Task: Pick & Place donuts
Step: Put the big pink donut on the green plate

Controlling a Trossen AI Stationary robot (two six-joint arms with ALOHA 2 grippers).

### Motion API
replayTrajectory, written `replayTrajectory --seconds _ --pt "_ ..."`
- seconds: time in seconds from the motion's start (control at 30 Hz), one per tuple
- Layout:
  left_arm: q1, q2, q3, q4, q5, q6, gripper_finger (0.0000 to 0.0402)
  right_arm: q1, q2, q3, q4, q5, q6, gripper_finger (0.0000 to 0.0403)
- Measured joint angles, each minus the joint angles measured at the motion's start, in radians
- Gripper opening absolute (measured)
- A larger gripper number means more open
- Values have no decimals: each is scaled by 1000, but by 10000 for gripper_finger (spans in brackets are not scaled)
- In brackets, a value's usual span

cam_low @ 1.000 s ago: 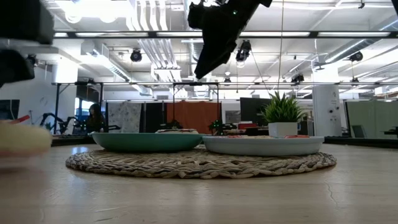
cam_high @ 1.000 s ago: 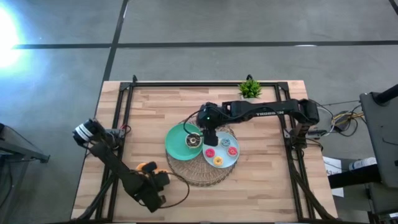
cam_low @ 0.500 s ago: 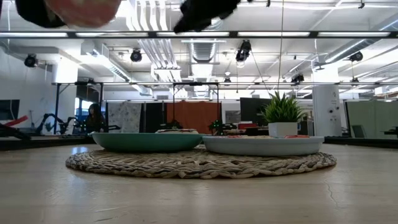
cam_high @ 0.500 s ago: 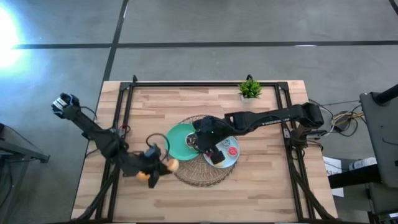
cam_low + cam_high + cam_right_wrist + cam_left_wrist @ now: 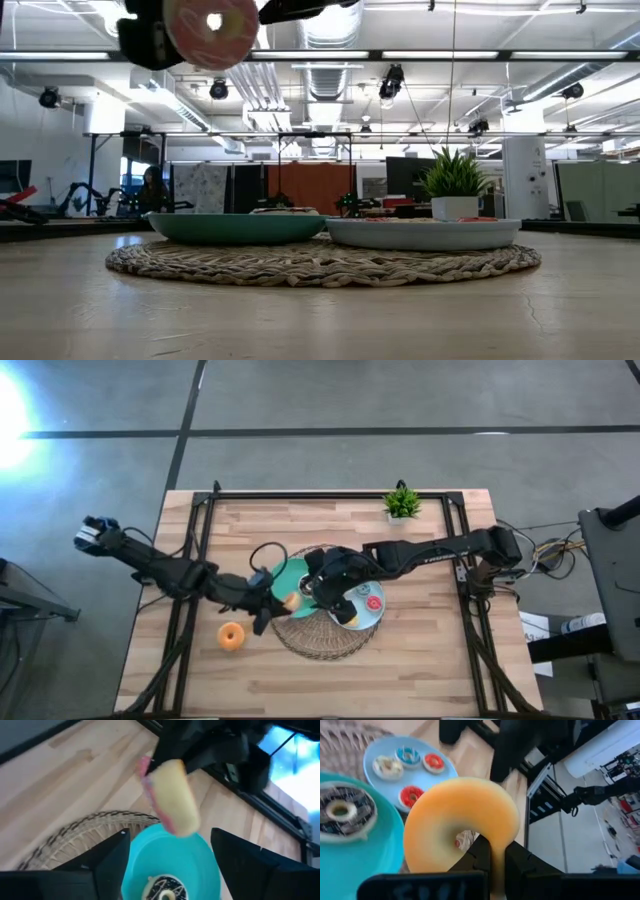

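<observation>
My left gripper is shut on a large orange-tan donut with a pink face, high above the near-left rim of the green plate. A brown-frosted donut lies flat in that plate. Several small donuts lie on the light-blue plate. Another large donut lies flat on the table to the mat's left. My right gripper is open, raised over the two plates and facing the held donut. My left gripper pinches the pink-faced donut across its ring, one finger at the hole side and the other outside the rim. The fingers come level from the table's left. The donut is lifted clear and stands on edge, pink face toward the near edge.
Both plates sit side by side on a round woven mat in the table's middle. A small potted plant stands near the far edge. A black frame runs along the table's sides. Bare wood lies near and right of the mat.
My left gripper, shut on the pink-faced donut, has swung up from the near-left part of the table and travelled right and far toward the green plate, lifting the donut high. My right gripper has risen above the plates. The other large donut has stayed on the table.
</observation>
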Motion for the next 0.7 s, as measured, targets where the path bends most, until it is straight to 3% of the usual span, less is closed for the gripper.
replayTrajectory --seconds 0.23,0.7 --pt "50 5 22 15 48 38 0 20 1 0 31 39 -45 276" --pt "61 58 38 59 72 38 0 21 1 0 53 43 -55 210"
